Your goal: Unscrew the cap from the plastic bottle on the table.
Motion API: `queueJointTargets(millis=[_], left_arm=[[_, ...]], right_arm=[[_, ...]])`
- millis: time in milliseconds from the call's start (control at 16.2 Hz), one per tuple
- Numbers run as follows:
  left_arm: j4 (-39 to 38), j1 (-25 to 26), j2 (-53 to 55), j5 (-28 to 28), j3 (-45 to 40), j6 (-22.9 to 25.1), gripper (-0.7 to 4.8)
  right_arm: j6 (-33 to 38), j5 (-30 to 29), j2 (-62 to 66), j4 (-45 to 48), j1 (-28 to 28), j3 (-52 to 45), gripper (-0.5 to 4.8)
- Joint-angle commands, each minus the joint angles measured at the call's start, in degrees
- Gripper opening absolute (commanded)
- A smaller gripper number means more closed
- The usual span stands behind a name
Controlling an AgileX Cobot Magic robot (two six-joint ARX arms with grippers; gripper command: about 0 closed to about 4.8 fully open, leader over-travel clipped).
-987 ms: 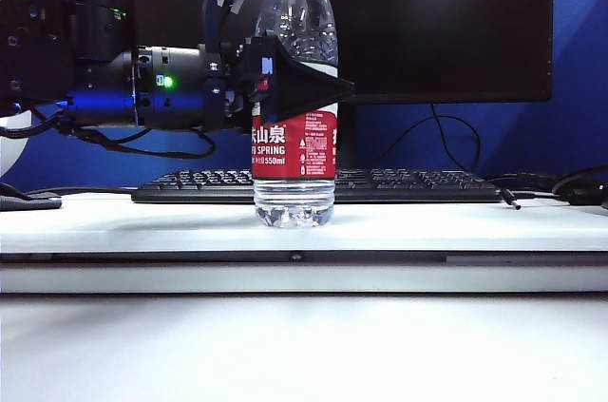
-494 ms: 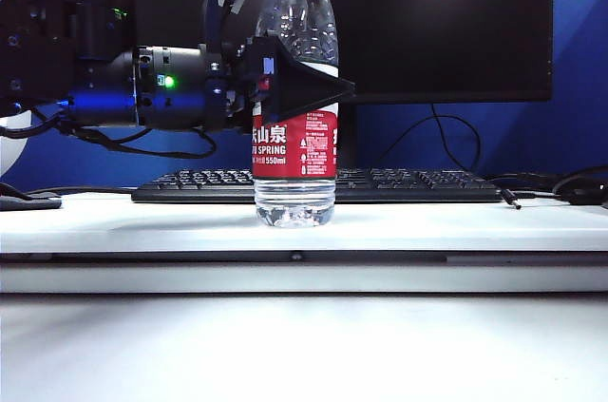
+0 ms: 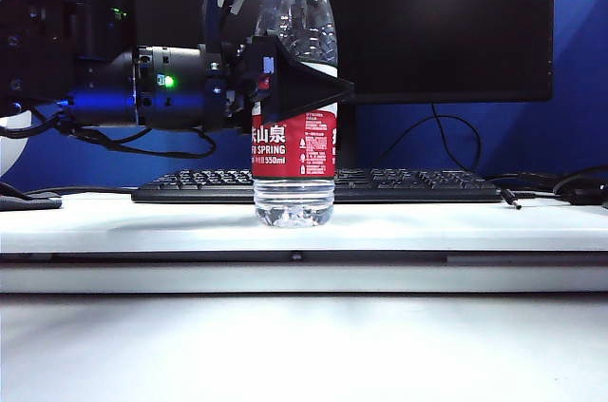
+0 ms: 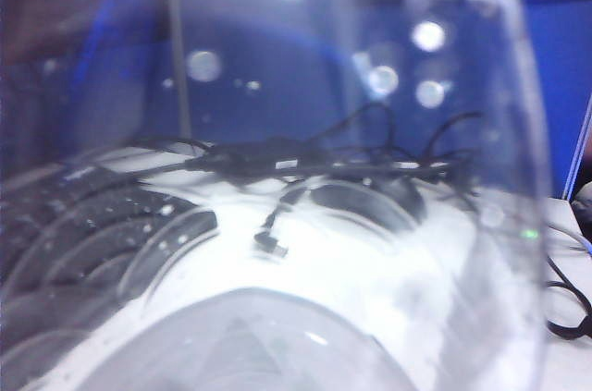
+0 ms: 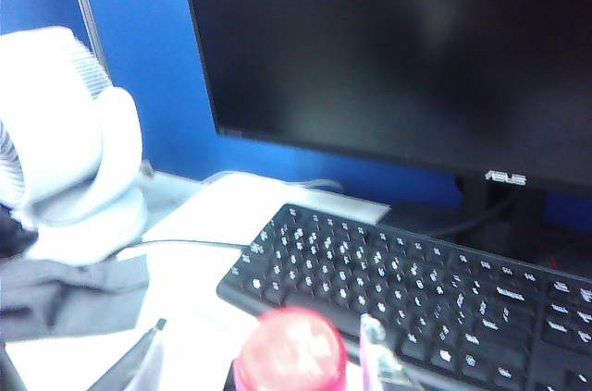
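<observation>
Left tool (image 3: 304, 88): clamped on the plastic bottle (image 3: 294, 136) at mid-body, entering from nine o'clock.

Right tool (image 5: 268, 354): poised over the cap (image 5: 289, 350), fingertips either side, apart; unclenched, holding nothing.

Plastic bottle: upright on the bench (image 3: 304, 226), at six o'clock of the keyboard (image 3: 418, 183). Apparently empty; probably light, thin-walled, crushable and slick.

Cap: still fitted; best pinched across its sides.
</observation>
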Motion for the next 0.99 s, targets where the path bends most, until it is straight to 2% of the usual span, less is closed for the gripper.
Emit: queueJointTargets(millis=[62,617,741,987], left_arm=[[-0.7,-0.9,0.0,0.0,0.1,0.1,2.68],[-0.7,-1.3,0.0,0.0,0.1,0.3,2.68],[-0.7,-1.3,0.0,0.0,0.1,0.3,2.68],[-0.7,-1.3,0.0,0.0,0.1,0.3,2.68]], right_arm=[[1.5,0.5,1.5,3.0,0.0,0.2,2.75],[1.6,1.6,3.4,1.4,0.0,0.2,2.70],[1.6,1.5,3.4,0.9,0.0,0.2,2.16],[1.6,1.5,3.4,0.5,0.0,0.2,1.66]])
